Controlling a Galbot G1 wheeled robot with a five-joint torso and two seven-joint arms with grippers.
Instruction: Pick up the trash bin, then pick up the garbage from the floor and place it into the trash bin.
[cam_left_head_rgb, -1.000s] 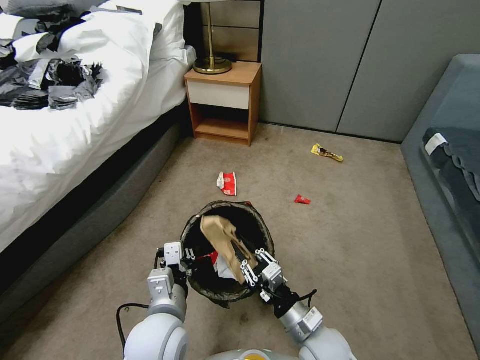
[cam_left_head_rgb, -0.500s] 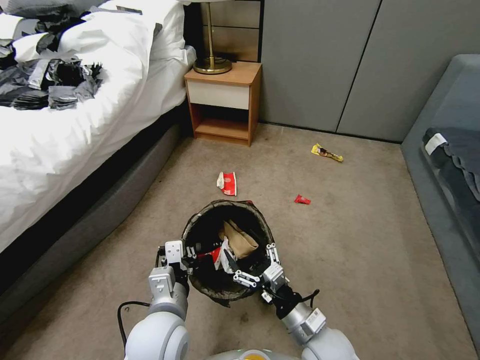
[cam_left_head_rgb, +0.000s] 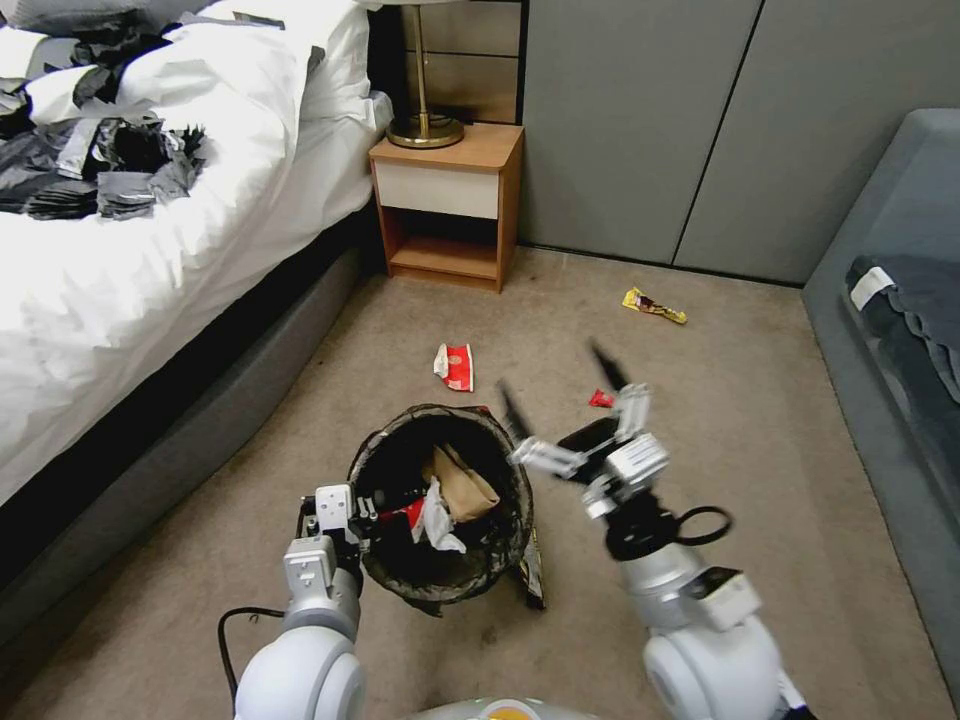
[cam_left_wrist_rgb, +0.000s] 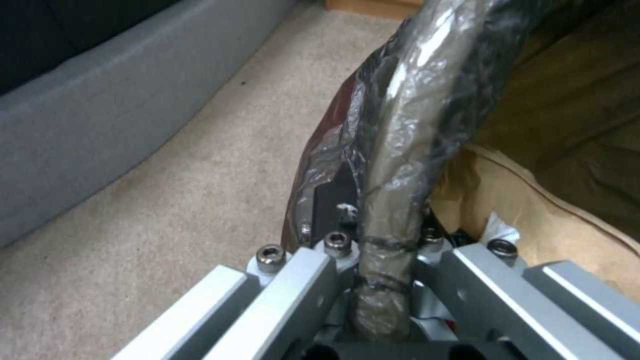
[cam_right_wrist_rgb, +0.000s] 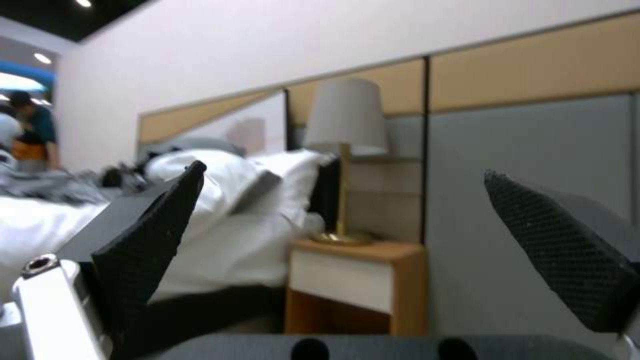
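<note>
Beige carpet (cam_left_head_rgb: 700, 470); bed (cam_left_head_rgb: 150, 250), nightstand (cam_left_head_rgb: 450, 190) beyond.

Round bag-lined trash bin (cam_left_head_rgb: 440, 585): one
Crushed red-and-white paper cup (cam_left_head_rgb: 455, 366) on floor: one
Yellow snack wrapper (cam_left_head_rgb: 654, 305): one
Small red wrapper (cam_left_head_rgb: 601, 399): one

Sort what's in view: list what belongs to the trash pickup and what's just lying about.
Job:
- bin, rim clamped in left gripper
- paper bag in the bin
- crushed cup, red wrapper, yellow wrapper on the floor
- right gripper, open, raised beside the bin

Lying about:
- bed with dark clothes
- nightstand, lamp
- sofa
</note>
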